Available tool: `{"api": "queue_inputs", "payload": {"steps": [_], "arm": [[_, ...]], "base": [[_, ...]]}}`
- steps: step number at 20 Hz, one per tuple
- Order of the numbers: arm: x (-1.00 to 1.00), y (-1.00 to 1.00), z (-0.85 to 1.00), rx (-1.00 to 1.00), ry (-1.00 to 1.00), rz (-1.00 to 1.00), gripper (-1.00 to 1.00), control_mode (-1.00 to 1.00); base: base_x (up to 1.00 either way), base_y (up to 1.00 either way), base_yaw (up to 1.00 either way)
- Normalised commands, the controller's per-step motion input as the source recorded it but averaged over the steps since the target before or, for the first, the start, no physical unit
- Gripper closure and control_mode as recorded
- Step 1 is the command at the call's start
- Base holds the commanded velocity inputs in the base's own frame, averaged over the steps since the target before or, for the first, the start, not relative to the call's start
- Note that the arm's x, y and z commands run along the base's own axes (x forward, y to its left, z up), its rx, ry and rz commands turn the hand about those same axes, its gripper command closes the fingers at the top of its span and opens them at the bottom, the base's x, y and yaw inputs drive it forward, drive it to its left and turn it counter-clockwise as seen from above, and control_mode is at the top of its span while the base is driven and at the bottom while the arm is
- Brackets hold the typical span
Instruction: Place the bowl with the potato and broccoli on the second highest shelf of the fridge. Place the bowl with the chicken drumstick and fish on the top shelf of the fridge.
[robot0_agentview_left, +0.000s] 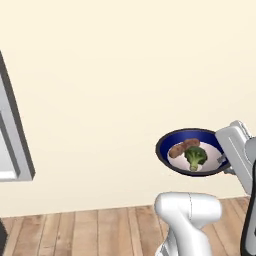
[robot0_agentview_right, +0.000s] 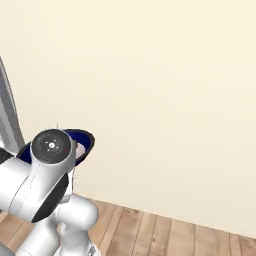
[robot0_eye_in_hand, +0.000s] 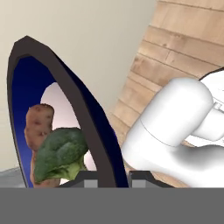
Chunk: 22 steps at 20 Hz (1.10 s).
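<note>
Left base view: bowl with the potato and broccoli (robot0_agentview_left: 172, 142) held aloft before cream wall (robot0_agentview_left: 110, 75), above wood floor (robot0_agentview_left: 90, 230), potato (robot0_agentview_left: 183, 146) touching broccoli (robot0_agentview_left: 195, 157); right base view: bowl rim behind arm joint; hand view: hand (robot0_eye_in_hand: 107, 178) clamped shut on bowl rim.

You are viewing a rendered domestic room, plain cream wall (robot0_agentview_left: 115, 75), light brown wooden plank floor (robot0_agentview_left: 100, 230), tall grey appliance door panel (robot0_agentview_left: 12, 140) at left edge.

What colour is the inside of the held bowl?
Deep blue inside the bowl, with a pinkish-white bottom; clearest in left base view.
</note>
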Motion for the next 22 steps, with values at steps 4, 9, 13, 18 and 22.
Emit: {"api": "queue_inputs", "payload": {"steps": [4,9,13,18,22], "arm": [[0.0,0.0,0.0,0.0,0.0,0.0,1.0,1.0],[0.0,0.0,0.0,0.0,0.0,0.0,1.0,1.0],[0.0,0.0,0.0,0.0,0.0,0.0,1.0,1.0],[0.0,0.0,0.0,0.0,0.0,0.0,1.0,1.0],[0.0,0.0,0.0,0.0,0.0,0.0,1.0,1.0]], "base": [[0.83,-0.44,0.44],[-0.09,0.0,1.0],[-0.08,0.0,1.0],[0.56,-0.32,0.82],[0.87,-0.44,0.71]]}}
